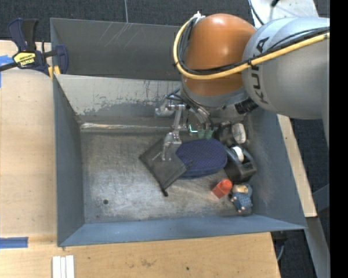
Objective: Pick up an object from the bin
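My gripper (171,141) hangs under the orange dome, in the middle of the bin toward its right. Its tip is down at the upper edge of a flat dark grey square thing (162,165) that lies tilted on the bin floor. Right beside it, to the right, lies a dark blue oval pad (204,157), partly overlapping the grey square. Nothing can be seen held in the gripper.
Along the bin's right wall lie a black tape dispenser (243,162), a small white thing (239,133), a red cap-like piece (222,188) and a small blue and yellow figure (242,199). The arm and dome hide the bin's upper right part.
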{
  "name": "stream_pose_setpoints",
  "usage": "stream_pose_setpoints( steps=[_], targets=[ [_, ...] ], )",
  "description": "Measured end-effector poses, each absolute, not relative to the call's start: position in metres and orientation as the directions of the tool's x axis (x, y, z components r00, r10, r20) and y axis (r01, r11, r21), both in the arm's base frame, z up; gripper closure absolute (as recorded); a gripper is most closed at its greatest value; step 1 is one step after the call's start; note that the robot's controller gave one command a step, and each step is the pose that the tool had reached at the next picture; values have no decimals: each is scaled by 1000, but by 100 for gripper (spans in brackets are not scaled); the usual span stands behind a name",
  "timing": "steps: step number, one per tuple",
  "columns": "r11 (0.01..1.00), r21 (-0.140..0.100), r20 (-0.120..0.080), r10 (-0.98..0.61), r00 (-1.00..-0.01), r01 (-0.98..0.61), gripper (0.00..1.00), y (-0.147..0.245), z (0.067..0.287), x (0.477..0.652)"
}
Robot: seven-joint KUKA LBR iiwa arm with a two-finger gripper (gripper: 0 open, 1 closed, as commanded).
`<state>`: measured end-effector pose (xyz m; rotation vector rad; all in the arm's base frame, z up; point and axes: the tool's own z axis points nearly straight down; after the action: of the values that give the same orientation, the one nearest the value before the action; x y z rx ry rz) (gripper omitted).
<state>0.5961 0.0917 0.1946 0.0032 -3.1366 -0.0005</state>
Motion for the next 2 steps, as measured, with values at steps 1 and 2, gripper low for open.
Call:
stream_pose_setpoints(
  steps=[1,2],
  targets=[
    [962,-1,3,273,-962,273,0,57,90,605],
    [962,3,-2,272,-962,272,100,58,94,606]
  ],
)
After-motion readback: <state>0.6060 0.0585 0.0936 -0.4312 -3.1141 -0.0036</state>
